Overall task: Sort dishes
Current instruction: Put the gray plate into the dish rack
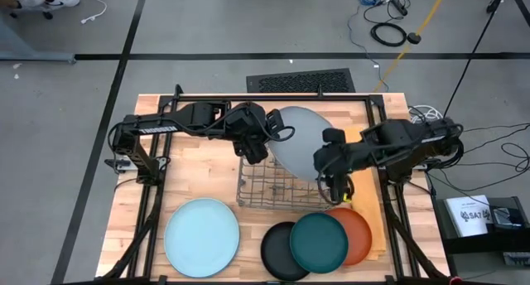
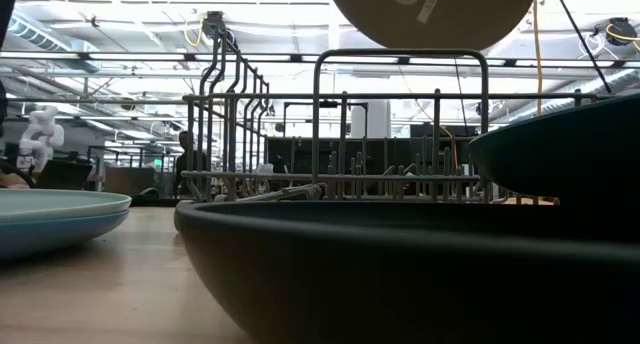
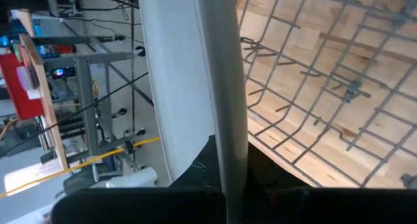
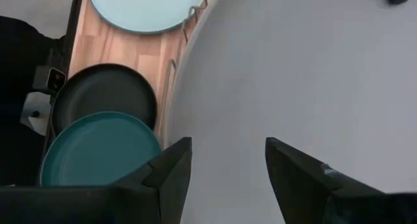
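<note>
The grey plate [image 1: 302, 140] is in the air above the wire rack [image 1: 277, 190], tilted; its underside shows at the top of the low view [image 2: 430, 14]. My left gripper [image 1: 263, 140] is shut on the plate's left edge. My right gripper [image 1: 331, 179] is open at the plate's right near edge, its fingers spread over the grey face [image 4: 228, 165]; I cannot tell whether they touch it. The pale blue plate [image 1: 201, 237], black plate [image 1: 280, 252], dark teal plate [image 1: 319, 242] and orange plate [image 1: 360, 234] lie on the table's near part. The medium blue plate shows under the pale blue plate. My left gripper pinches the grey plate's rim [image 3: 228, 152] between its two fingers, one finger [image 3: 202, 168] on each face. The fingers come from the table's left side. The plate is lifted clear above the rack and tilted, its underside turned toward the near edge.
The wire rack stands at the table's middle with upright prongs [image 2: 400, 124]. The teal plate overlaps the black and orange ones. Arm mounts and frame bars [image 1: 149, 165] stand at both sides of the table.
</note>
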Motion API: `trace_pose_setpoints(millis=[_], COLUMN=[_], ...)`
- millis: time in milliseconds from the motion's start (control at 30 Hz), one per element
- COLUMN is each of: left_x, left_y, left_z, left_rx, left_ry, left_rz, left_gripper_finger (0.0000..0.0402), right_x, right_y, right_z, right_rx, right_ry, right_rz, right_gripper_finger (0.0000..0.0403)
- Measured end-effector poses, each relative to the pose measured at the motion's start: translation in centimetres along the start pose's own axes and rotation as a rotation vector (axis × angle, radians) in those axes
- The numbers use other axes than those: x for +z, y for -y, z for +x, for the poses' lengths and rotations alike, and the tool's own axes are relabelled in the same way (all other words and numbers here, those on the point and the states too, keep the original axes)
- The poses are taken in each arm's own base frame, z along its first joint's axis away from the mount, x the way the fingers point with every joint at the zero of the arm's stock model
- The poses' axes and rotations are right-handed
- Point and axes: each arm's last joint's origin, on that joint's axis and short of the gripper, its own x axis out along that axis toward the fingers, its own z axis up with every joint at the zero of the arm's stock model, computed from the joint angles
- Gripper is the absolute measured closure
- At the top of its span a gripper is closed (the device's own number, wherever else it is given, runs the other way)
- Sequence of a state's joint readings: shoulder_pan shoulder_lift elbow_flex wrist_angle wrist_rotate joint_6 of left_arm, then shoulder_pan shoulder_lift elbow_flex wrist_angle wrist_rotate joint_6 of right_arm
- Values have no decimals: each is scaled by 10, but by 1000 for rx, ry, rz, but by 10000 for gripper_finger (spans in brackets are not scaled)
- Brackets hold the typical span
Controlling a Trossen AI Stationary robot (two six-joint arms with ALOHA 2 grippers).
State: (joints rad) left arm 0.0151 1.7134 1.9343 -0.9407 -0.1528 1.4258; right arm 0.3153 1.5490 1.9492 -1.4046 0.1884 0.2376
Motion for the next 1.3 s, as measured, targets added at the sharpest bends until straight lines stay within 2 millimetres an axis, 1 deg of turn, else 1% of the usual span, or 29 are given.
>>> trace_pose_setpoints(millis=[100,267,367,500,667,767,833,1033,1200,1300], left_x=[0,2,3,4,2,2,2,2,4,7], left_y=[1,1,2,3,6,7,7,7,5,5], left_z=[0,0,0,0,0,2,4,8,8,7], left_rx=[-5,-7,-18,-34,-55,-65,-64,-62,-42,-34], left_ry=[3,23,27,28,6,-10,-35,-45,-37,-31], left_rz=[-12,-47,-55,-80,-78,-75,-71,-68,-69,-80], left_gripper_finger=[392,392,392,392,392,393,393,393,393,393], right_x=[-1,-2,-3,0,1,4,7,8,12,14], right_y=[-9,-16,-17,-17,-16,-17,-19,-23,-24,-25], right_z=[7,6,1,-10,-17,-19,-14,7,24,32], right_rx=[10,3,-14,17,22,70,76,-8,-166,-199], right_ry=[5,20,32,68,78,110,107,15,6,-7], right_rz=[-4,-4,-13,-5,-2,16,23,34,67,59], right_gripper_finger=[215,215,215,215,215,215,215,215,215,218])
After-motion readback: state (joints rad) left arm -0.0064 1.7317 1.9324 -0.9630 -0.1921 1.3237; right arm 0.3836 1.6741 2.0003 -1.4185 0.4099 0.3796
